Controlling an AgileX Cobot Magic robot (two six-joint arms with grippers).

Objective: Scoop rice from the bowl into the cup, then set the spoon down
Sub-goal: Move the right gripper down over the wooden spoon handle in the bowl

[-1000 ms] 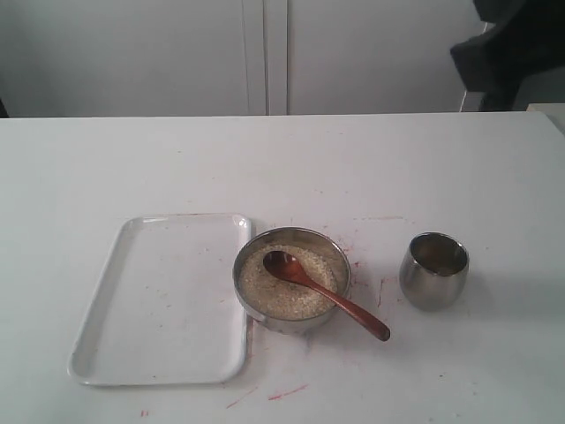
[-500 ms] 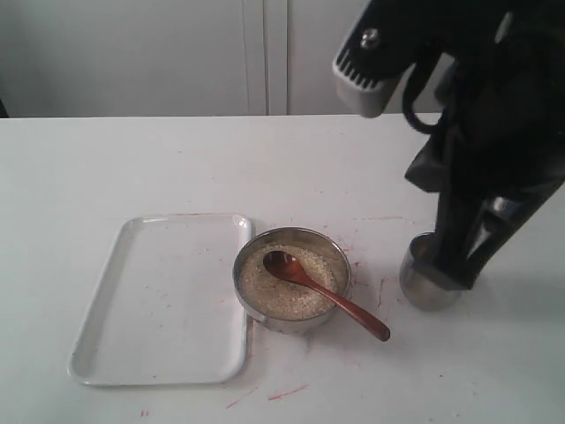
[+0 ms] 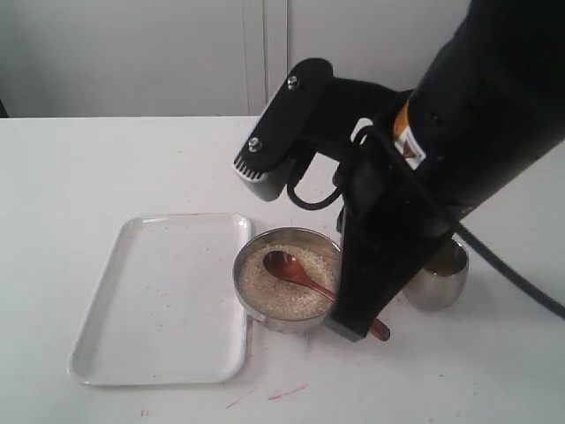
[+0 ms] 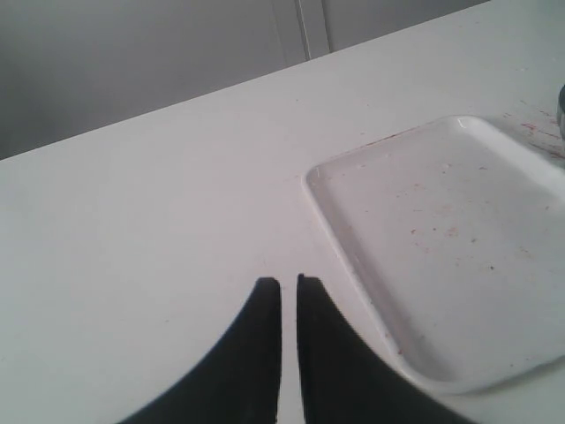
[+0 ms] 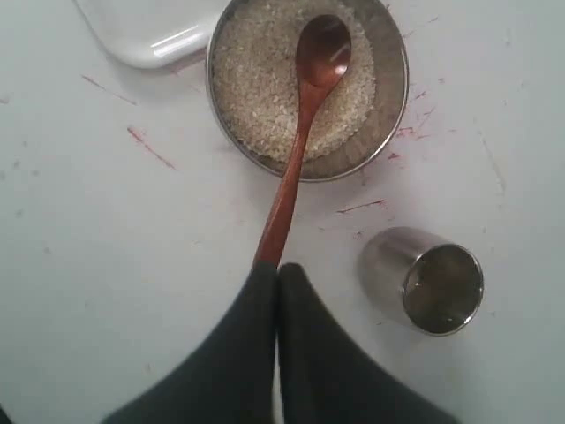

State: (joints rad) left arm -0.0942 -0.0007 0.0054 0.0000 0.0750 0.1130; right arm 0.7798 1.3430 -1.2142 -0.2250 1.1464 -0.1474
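Note:
The steel bowl (image 3: 238, 281) (image 5: 396, 81) holds pale rice (image 3: 265, 290) (image 5: 256, 88). In it lies the reddish-brown wooden spoon (image 3: 291, 268) (image 5: 300, 115), round end on the rice, handle sloping out over the rim. My right gripper (image 3: 347, 329) (image 5: 278, 268) is shut, its tips just over the handle's end and hiding it; nothing shows between the fingers. The small steel cup (image 3: 441, 283) (image 5: 425, 279) stands upright beside the gripper, half hidden by the arm in the exterior view. My left gripper (image 4: 289, 281) is open and empty over bare table beside the tray.
A white rectangular tray (image 3: 159, 300) (image 4: 441, 238) (image 5: 150, 26) lies left of the bowl, empty apart from specks. Red marks streak the white table (image 3: 106, 168) around the bowl. The right arm covers much of the table's right side.
The right arm has swung in from the upper right and come down leftward, from over the cup to the spoon handle's end. Bowl, spoon, cup and tray have not moved.

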